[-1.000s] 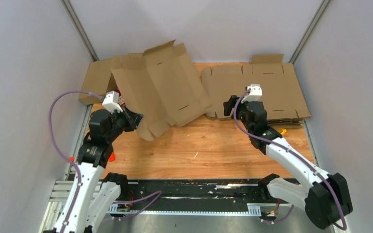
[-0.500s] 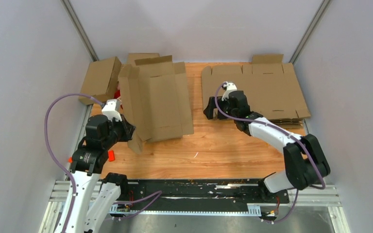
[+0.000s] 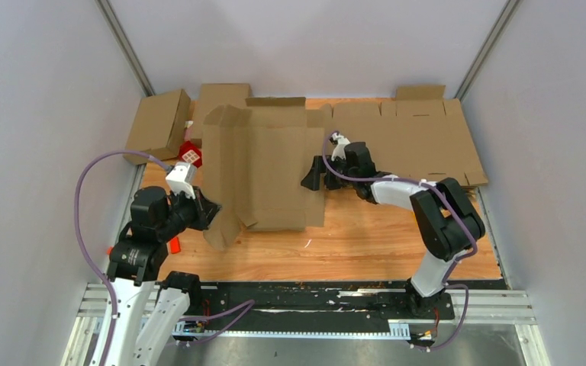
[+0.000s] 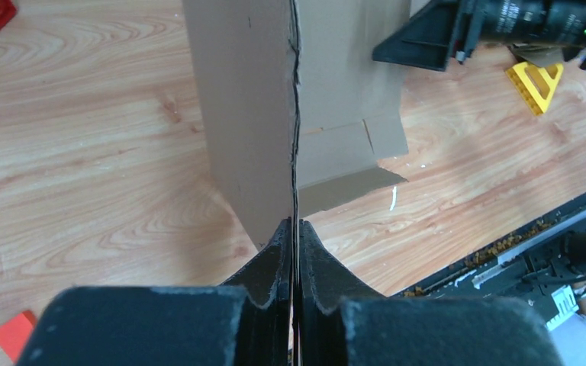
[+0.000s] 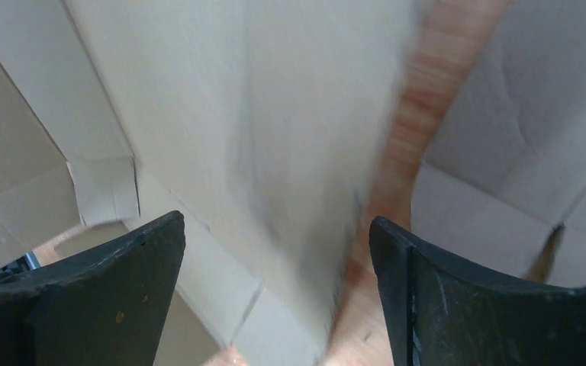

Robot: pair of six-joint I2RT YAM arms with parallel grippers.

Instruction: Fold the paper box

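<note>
The paper box point(image 3: 263, 168) is an unfolded brown cardboard blank, held upright over the left half of the table. My left gripper point(image 3: 207, 210) is shut on its lower left edge. In the left wrist view the sheet point(image 4: 252, 114) runs edge-on straight into the pinched fingers point(image 4: 295, 226). My right gripper point(image 3: 313, 174) is open at the blank's right edge, and it shows as a black shape point(image 4: 427, 42) in the left wrist view. In the right wrist view the wide-apart jaws point(image 5: 275, 229) face blurred cardboard point(image 5: 275, 114) with nothing between them.
A stack of flat cardboard blanks point(image 3: 420, 141) lies at the back right. Two folded boxes point(image 3: 156, 122) point(image 3: 217, 95) sit at the back left beside a red brick point(image 3: 191, 155). A small red piece point(image 3: 174, 244) and a yellow piece point(image 4: 538, 76) lie on the wooden table point(image 3: 366, 236).
The left gripper has swung the blank rightward and squared it upright. The right gripper has moved left from the flat stack to the blank's right edge and opened wider.
</note>
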